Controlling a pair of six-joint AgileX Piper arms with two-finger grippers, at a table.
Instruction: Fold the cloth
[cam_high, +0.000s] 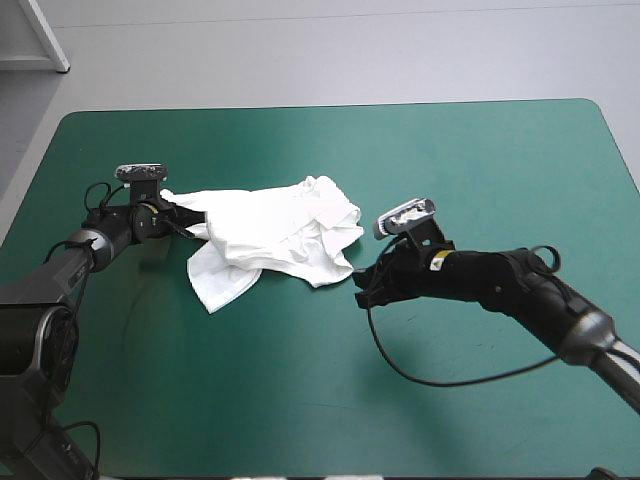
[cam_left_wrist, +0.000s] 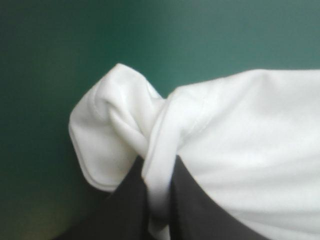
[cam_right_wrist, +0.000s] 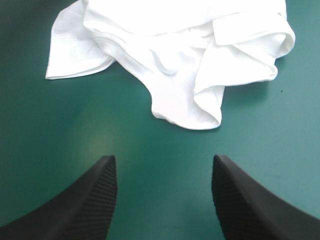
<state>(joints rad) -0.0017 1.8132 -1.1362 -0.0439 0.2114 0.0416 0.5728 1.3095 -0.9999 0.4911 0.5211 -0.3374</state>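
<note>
the left gripper (cam_left_wrist: 159, 186) pinches a stitched hem of the t-shirt (cam_high: 268, 232), its fingers all but closed on the fabric. the right gripper (cam_right_wrist: 162, 159) stands open, just short of the nearest rumpled lobe. best it take a single layer's edge there, then both draw apart. soft white knit, crumpled mid-table on the smooth teal-green cover (cam_high: 470, 160).

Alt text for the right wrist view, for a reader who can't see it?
The right gripper hangs with its black fingers open over the teal-green cover, holding nothing. The crumpled white T-shirt lies ahead, clear of their tips.
</note>
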